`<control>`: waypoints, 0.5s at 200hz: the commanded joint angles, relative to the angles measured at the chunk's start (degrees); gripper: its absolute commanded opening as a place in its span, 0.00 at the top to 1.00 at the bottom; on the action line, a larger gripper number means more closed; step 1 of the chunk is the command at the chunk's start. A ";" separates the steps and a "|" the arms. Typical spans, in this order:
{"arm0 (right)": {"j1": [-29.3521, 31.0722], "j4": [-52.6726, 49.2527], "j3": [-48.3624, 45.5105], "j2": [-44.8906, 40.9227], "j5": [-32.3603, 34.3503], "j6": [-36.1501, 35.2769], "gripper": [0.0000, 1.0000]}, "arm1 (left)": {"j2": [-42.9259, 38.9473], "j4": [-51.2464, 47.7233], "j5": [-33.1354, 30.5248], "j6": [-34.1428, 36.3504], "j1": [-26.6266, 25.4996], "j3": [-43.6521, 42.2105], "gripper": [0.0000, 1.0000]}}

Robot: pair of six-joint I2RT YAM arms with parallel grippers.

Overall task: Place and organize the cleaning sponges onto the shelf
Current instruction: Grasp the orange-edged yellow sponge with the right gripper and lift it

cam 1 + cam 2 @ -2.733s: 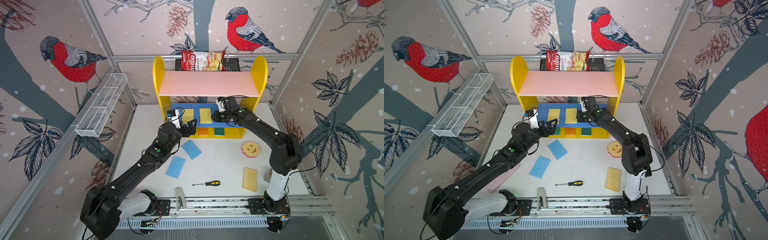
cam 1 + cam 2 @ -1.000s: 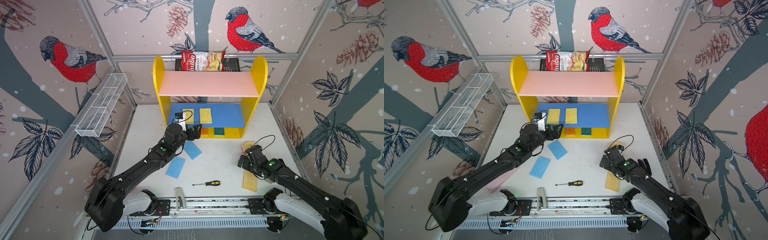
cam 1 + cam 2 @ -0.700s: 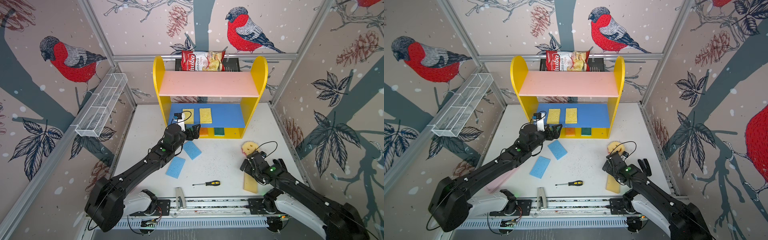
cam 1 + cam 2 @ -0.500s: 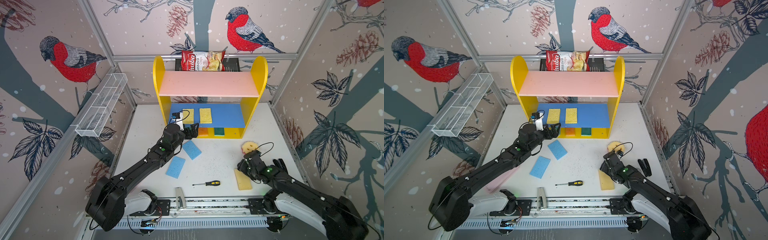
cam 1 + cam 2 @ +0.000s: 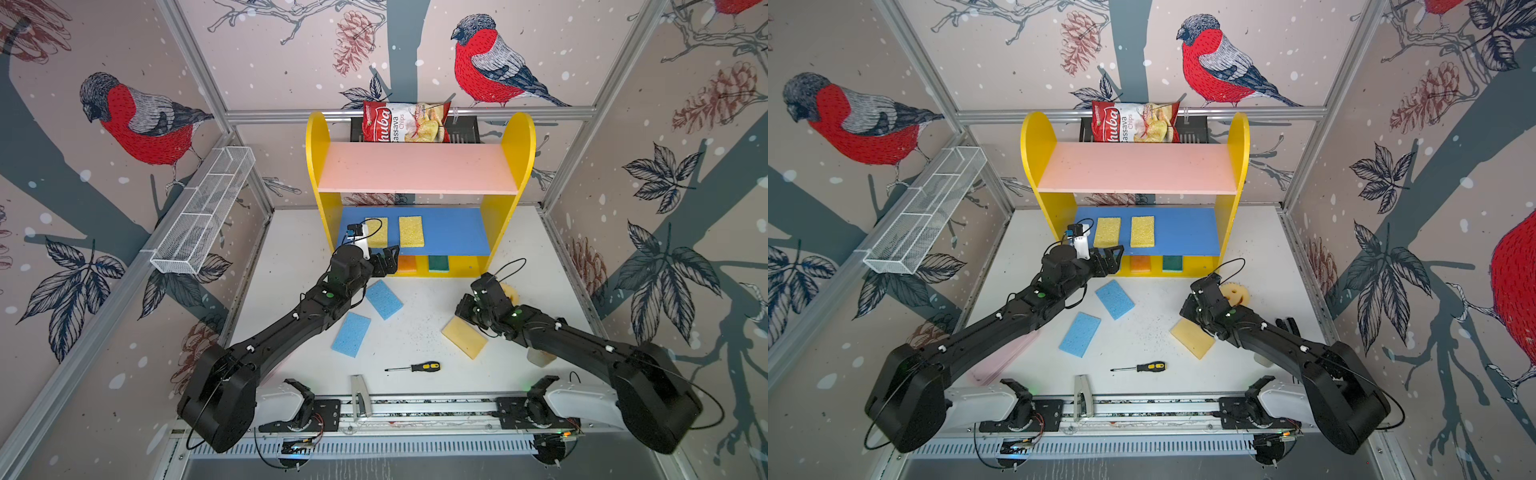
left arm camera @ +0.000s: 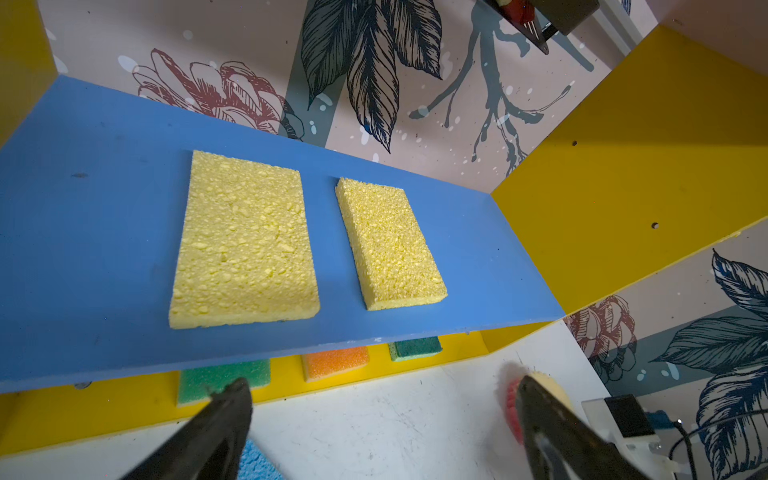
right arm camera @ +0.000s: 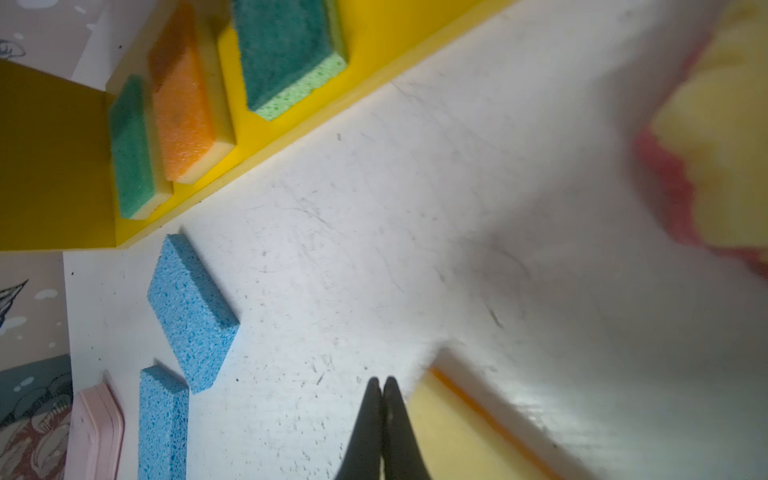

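Yellow foam is your next job, I think. In both top views the yellow sponge (image 5: pixel 464 336) lies flat on the white table (image 5: pixel 428 307), right at the tip of your right gripper (image 5: pixel 462 313). Its long side runs from far left to near right. Your right arm is much nearer to it than your left arm.

The left gripper (image 5: pixel 385 262) hangs by the front of the shelf (image 5: pixel 515 166), with two blue sponges (image 5: pixel 384 299) close by on the table.

In the left wrist view its jaws stand wide with nothing in them. They face two bumpy yellow sponges (image 6: pixel 245 241) on the blue board (image 6: pixel 83 249).

In the right wrist view the right fingers (image 7: pixel 374 415) are pinched tight together on nothing. The yellow sponge sits just beside them.
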 commanded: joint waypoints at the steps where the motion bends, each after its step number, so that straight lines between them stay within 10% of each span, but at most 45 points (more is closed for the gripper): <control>1: -0.04 -1.67 1.85 0.19 0.29 -7.71 0.93 | -0.06 0.93 0.50 -0.74 0.16 0.61 0.02; 58: 0.92 -7.45 -4.85 -1.69 -5.86 -14.43 0.27 | -2.83 -2.61 -3.35 1.47 0.52 2.69 0.02; 100: 11.45 -7.63 -4.47 2.17 2.06 -13.73 0.37 | -5.61 -2.21 -4.24 0.51 2.02 3.54 0.02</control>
